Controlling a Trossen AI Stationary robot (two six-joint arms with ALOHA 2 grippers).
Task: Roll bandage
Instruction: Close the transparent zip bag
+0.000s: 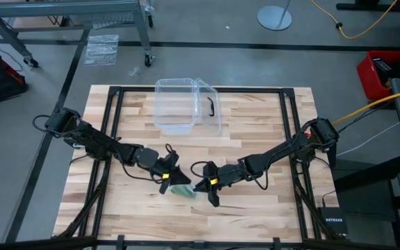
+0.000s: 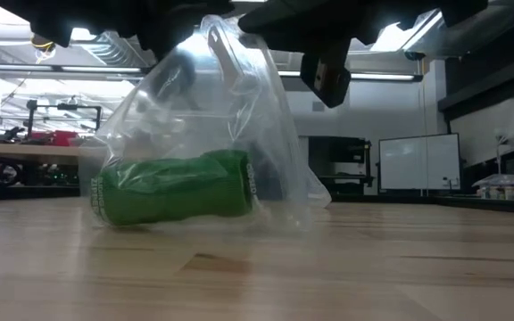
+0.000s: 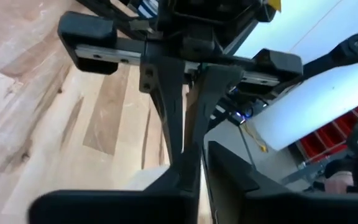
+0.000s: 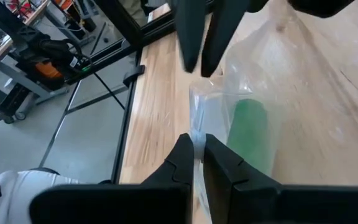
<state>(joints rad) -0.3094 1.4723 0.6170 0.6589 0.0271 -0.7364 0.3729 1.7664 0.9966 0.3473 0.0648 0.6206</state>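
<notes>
The bandage (image 2: 172, 192) is a stubby green roll inside a crinkly clear plastic wrapper (image 2: 239, 107). It lies on its side with its lower side on the wooden table, near the middle front (image 1: 182, 189). My left gripper (image 1: 171, 175) and my right gripper (image 1: 203, 184) meet tip to tip just above it. Only the right one is shut on the wrapper's raised top. The right wrist view shows the green roll (image 4: 250, 137) in the wrapper beyond my right gripper (image 4: 197, 149). My left gripper holds nothing between its two fingers, coming from the table's left and slanting slightly down. The wrapper hangs slack below, and the roll inside rests on the table. My right gripper pinches a thin edge of the wrapper (image 4: 197, 134) between its two fingers, close to its tips, coming from the table's right and slanting down. The plastic hangs below the hold with the roll on the table.
A clear plastic box (image 1: 186, 104) with a black handle stands at the table's far middle. Black frame bars (image 1: 117, 111) run along the table's sides. Bare wood (image 1: 255, 215) lies toward the near edge.
</notes>
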